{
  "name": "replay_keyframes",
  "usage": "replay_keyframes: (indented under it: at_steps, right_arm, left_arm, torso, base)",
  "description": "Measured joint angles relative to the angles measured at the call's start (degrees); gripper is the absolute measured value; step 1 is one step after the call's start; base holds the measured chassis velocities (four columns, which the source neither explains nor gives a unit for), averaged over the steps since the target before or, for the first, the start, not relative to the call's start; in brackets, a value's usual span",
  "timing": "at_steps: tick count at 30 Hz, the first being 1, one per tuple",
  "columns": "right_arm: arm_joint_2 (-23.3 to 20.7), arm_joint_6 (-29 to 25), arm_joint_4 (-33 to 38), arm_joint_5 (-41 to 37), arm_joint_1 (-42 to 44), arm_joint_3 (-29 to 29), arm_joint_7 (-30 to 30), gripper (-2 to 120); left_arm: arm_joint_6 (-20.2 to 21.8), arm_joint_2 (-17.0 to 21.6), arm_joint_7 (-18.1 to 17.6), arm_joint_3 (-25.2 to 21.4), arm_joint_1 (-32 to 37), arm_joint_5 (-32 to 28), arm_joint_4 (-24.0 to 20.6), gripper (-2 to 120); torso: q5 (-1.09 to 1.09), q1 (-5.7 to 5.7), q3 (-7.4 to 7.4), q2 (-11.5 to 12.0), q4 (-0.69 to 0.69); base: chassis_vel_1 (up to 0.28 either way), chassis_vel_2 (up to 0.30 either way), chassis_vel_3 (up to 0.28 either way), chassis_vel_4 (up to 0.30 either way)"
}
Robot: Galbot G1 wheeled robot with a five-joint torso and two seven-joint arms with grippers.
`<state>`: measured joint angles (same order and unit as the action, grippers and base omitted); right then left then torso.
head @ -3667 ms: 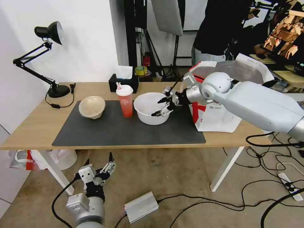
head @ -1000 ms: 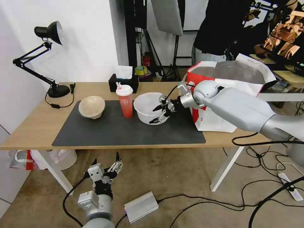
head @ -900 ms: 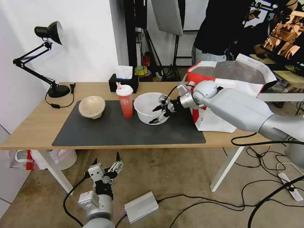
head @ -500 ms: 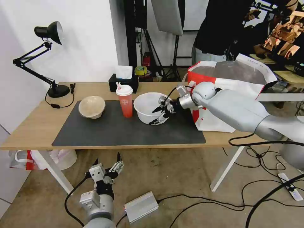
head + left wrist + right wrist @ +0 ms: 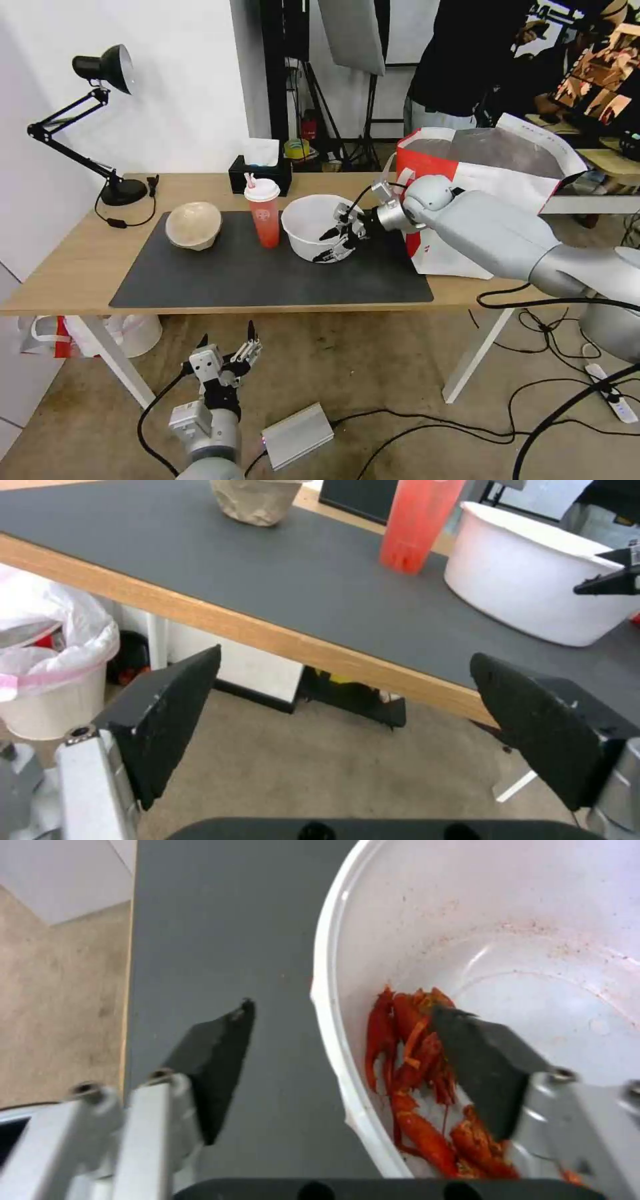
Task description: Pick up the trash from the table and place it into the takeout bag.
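Right tool (image 5: 347, 1040) spread wide, straddling the white bowl's (image 5: 327, 990) rim.

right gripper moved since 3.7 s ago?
Yes. The right gripper has shifted left and slightly down, away from the takeout bag, and now straddles the white bowl's near rim, jaws open.

The counter (image 5: 80, 267) is pale wood under a dark grey mat (image 5: 267, 280). The large bowl (image 5: 308, 227) is white with orange-red shells (image 5: 413, 1060) inside, the small bowl (image 5: 193, 225) beige, the cup (image 5: 264, 220) translucent red with a white lid. The takeout bag (image 5: 453, 247) is white and red, lined silver.
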<state>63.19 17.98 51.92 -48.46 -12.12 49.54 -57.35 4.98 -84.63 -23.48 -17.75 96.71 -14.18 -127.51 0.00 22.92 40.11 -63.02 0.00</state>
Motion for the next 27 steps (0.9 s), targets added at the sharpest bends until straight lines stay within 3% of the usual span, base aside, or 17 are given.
replay_keyframes:
  at_steps: [8, 14, 18, 27]
  right_arm:
    - [0.2, 0.2, -1.0, -0.1, 0.7, -1.0, -0.6, 34]
    - [-0.1, 0.2, -0.9, -0.1, 1.0, -1.2, -0.6, 18]
    - [-0.3, 0.3, -0.8, -0.1, 1.3, -1.3, -0.6, 1]
    - [-0.1, 0.3, -1.0, -0.1, 1.4, -1.6, -0.8, 0]
  left_arm:
    - [0.0, 0.1, 0.0, 0.0, 0.0, 0.0, 0.0, 100]
    - [0.0, 0.1, -0.1, 0.1, -0.1, 0.0, 0.0, 100]
    - [0.0, 0.2, -0.1, 0.1, -0.1, -0.1, -0.2, 100]
    - [0.0, 0.1, -0.2, 0.0, -0.1, -0.1, -0.3, 100]
  torso:
    - [0.00, 0.00, 0.00, 0.0, 0.00]
    - [0.00, 0.00, 0.00, 0.0, 0.00]
    - [0.00, 0.00, -0.01, 0.0, 0.00]
    - [0.00, 0.00, 0.00, 0.0, 0.00]
  base:
    - [0.000, 0.000, 0.000, 0.000]
    - [0.000, 0.000, 0.000, 0.000]
    - [0.000, 0.000, 0.000, 0.000]
    - [0.000, 0.000, 0.000, 0.000]
